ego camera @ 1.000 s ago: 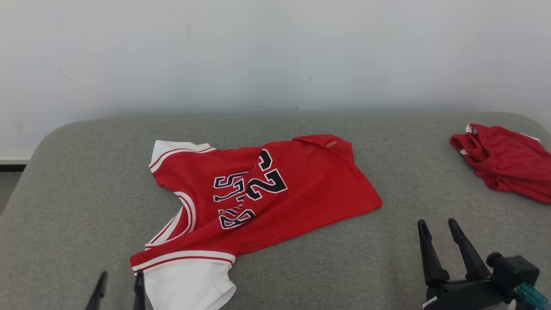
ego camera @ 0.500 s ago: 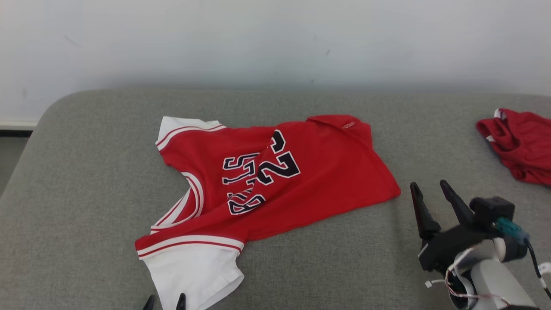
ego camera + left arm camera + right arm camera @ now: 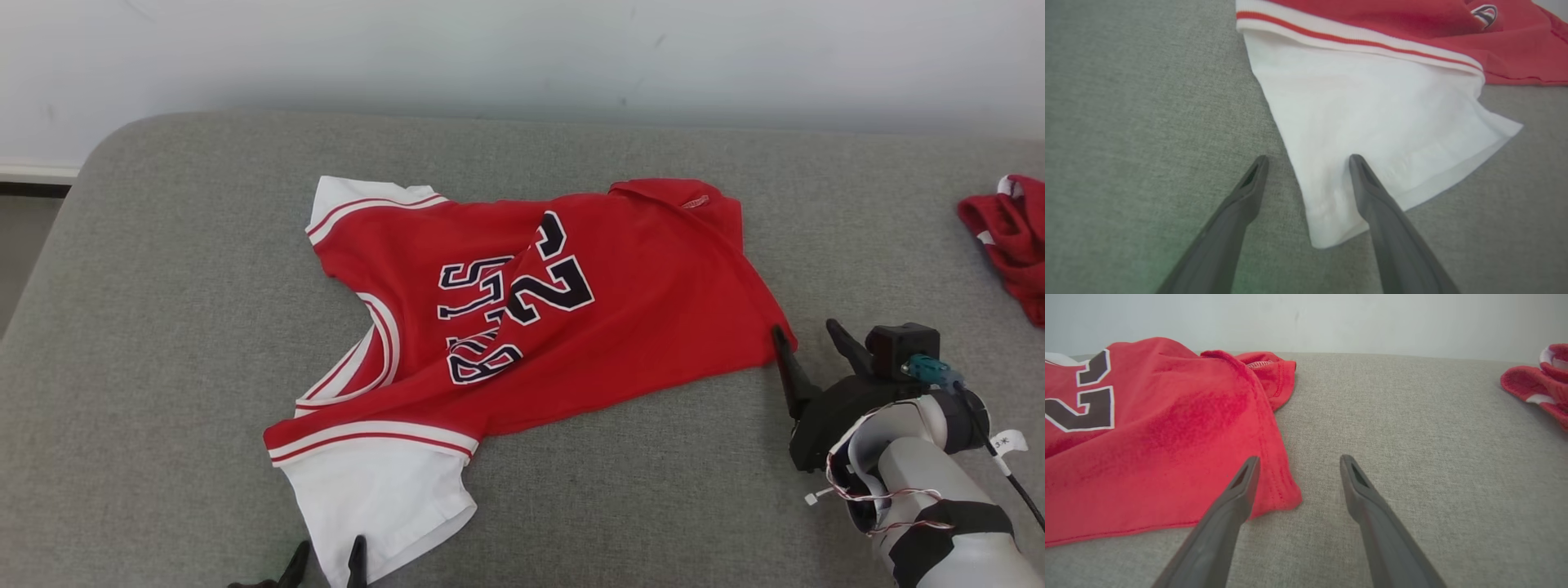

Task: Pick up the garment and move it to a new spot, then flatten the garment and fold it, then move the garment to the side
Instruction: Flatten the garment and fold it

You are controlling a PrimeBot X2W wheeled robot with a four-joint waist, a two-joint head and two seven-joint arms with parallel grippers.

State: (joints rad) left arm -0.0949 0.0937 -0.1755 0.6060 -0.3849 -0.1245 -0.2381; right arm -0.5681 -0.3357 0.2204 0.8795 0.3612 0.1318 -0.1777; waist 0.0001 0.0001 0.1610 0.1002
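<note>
The garment [image 3: 522, 310] is a red jersey with white trim and dark lettering, lying rumpled on the grey cushion [image 3: 163, 343]. Its white sleeve [image 3: 1380, 122] points toward me. My left gripper [image 3: 326, 555] stands open at the bottom edge, its fingers straddling the sleeve's near edge; in the left wrist view the left gripper [image 3: 1308, 161] holds nothing. My right gripper [image 3: 804, 335] is open at the jersey's right hem corner [image 3: 1286, 498]. In the right wrist view the right gripper [image 3: 1298, 459] has one finger over the red hem and the other over bare cushion.
A second red garment [image 3: 1012, 245] lies bunched at the far right of the cushion, also in the right wrist view [image 3: 1543, 384]. A pale wall [image 3: 522, 49] rises behind. The cushion's rounded left edge [image 3: 57, 245] drops off to the floor.
The head camera has tilted down, so the whole scene sits higher in view. My right gripper has reached forward to the jersey's right corner. The left gripper has come down at the white sleeve.
</note>
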